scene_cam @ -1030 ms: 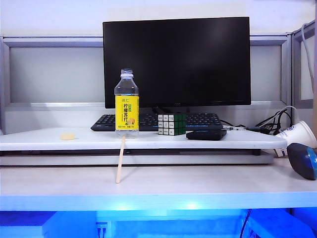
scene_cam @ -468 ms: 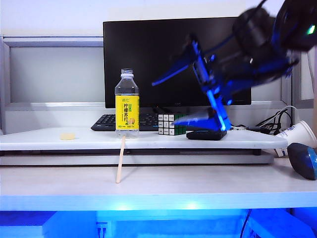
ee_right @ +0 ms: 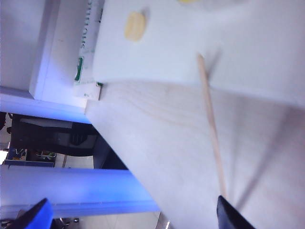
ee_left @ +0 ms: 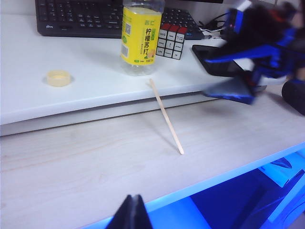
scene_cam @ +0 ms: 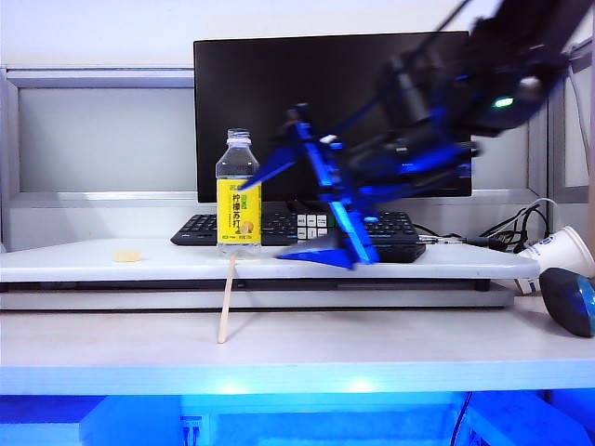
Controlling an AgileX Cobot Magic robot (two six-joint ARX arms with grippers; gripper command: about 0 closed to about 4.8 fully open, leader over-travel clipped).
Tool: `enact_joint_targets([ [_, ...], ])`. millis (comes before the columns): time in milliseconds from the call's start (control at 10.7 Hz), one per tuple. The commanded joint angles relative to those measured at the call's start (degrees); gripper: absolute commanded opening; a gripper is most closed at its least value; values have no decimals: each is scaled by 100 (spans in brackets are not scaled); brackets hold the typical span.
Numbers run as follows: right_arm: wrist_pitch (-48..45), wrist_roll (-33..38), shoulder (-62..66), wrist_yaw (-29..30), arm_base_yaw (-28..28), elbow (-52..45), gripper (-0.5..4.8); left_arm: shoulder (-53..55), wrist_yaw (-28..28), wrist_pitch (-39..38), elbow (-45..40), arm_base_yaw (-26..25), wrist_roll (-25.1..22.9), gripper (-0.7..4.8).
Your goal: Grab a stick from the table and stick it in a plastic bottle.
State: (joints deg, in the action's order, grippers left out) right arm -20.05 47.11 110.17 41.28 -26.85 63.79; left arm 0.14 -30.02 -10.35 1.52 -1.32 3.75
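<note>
An office desk: monitor [scene_cam: 331, 116], keyboard [scene_cam: 279, 226] and grey cubicle partition [scene_cam: 102, 139]

Stick [ee_left: 165, 116] leans on shelf; right gripper [ee_left: 248, 71] blurred, perhaps open

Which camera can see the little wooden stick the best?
The left wrist view: the whole stick shows there, leaning from the table onto the shelf edge below the plastic bottle. The exterior view shows it whole but smaller. The right wrist view shows it close up, its lower end hidden behind the open right claw.
</note>
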Motion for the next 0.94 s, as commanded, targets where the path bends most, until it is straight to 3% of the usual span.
enact_joint_targets([
  [94,190,-44,367,-184,-77,372,443,4,-92,-68,4,4,15,-4],
  [936,98,-83,844,-863,-398,448,440,4,-127,-68,4,4,15,-4],
])
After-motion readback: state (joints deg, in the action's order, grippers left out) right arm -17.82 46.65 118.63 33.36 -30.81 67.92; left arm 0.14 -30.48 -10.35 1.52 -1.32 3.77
